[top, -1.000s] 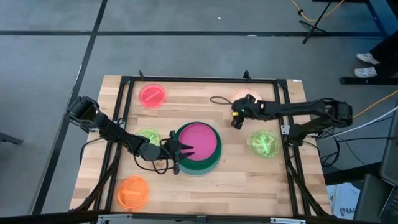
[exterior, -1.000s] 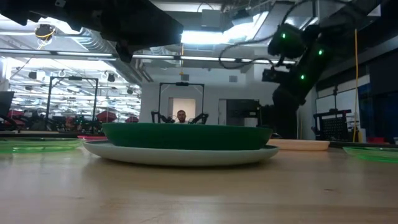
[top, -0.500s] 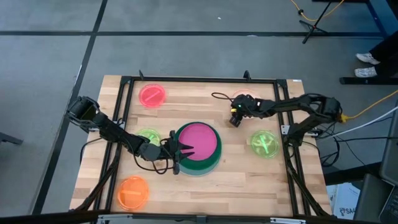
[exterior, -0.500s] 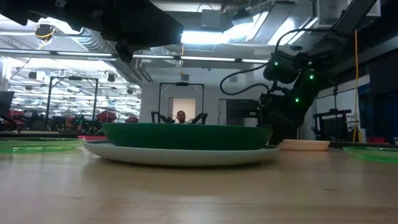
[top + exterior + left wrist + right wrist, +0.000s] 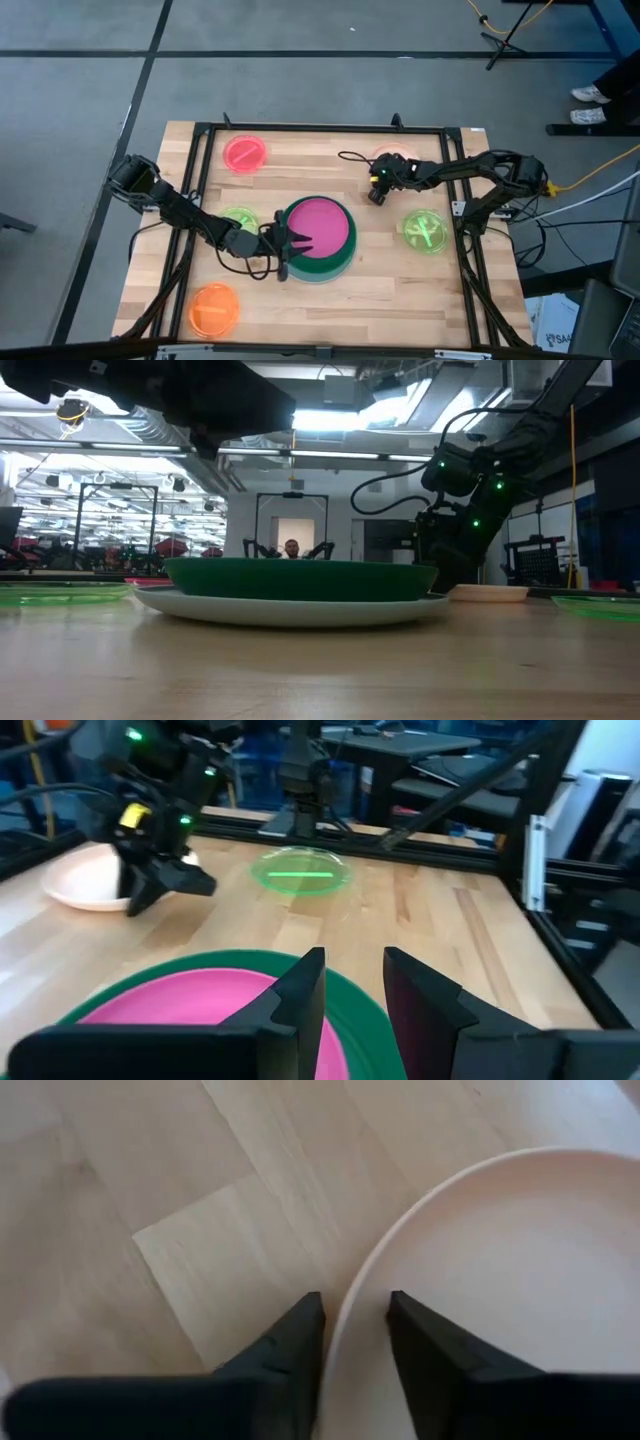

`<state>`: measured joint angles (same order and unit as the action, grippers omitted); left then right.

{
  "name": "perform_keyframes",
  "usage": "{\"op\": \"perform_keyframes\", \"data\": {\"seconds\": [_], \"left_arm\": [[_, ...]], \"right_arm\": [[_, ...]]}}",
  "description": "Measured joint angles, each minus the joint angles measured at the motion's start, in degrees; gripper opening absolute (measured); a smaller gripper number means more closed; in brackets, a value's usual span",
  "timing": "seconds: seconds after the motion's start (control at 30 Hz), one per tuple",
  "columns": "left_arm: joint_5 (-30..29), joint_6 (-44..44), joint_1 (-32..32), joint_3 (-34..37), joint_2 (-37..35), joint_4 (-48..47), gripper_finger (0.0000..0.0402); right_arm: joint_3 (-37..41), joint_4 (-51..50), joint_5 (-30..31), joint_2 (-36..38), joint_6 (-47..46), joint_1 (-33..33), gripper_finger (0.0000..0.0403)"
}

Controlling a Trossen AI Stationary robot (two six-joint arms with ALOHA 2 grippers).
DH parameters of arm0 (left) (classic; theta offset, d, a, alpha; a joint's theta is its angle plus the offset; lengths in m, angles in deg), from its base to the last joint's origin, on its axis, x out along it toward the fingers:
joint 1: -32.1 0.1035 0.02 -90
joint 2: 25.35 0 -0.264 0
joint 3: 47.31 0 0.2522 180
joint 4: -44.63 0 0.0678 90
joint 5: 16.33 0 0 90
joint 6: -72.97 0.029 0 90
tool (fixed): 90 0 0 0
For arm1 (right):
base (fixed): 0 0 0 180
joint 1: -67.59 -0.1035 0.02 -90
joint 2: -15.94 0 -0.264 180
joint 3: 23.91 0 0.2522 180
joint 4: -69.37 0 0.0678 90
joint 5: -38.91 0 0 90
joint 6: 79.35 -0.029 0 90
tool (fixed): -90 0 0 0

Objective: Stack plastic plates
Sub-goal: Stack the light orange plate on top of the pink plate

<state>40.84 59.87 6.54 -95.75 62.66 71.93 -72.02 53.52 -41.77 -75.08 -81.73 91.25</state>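
Stack at table (image 5: 380,290) centre: magenta plate (image 5: 318,226) nested in dark green plate (image 5: 338,262); low view shows light blue plate (image 5: 290,607) as the bottom layer under the green.

L gripper (image 5: 296,243) hovering over stack's left edge, fingers (image 5: 300,995) spread narrow w/ a clear gap, nothing between them, above magenta/green rim in L wrist view.

R gripper (image 5: 375,190) at peach plate (image 5: 392,160), which sits behind and right of stack near back frame rail. R wrist view: fingers (image 5: 290,1350) straddling peach rim, one outside on the wood, one over plate interior, rim edge in the gap. Jaws narrow around rim; can't tell if actually clamped yet. Plate lying flat on table per low view.

Rest, all relative to stack:
- lime green plate (image 5: 239,219) just left, beside L arm
- second lime green plate (image 5: 424,230) to the right, well apart
- pink-red plate (image 5: 245,153) back-left
- orange plate (image 5: 213,308) front-left

All four loose, flat on the wood, not stacked.

Person (image 5: 291,547) visible far back in room in low view, tiny, no detail.
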Motion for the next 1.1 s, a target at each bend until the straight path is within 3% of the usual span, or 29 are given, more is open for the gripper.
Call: {"op": "perform_keyframes", "data": {"seconds": [0.33,0.7,1.1], "left_arm": [[0.39,-1.38,-0.01,0.0,0.0,0.13,0.0098],[0.37,-1.37,-0.02,0.0,0.0,0.12,0.0098],[0.38,0.02,0.89,0.0,0.0,-0.81,0.0098]], "right_arm": [[0.11,2.1,0.03,-0.11,4.8,-0.09,0.0007],[0.25,3.13,0.59,0.98,11.19,-1.95,0.0003],[-5.0,3.51,0.13,3.34,18.35,-13.74,0.0001]]}}
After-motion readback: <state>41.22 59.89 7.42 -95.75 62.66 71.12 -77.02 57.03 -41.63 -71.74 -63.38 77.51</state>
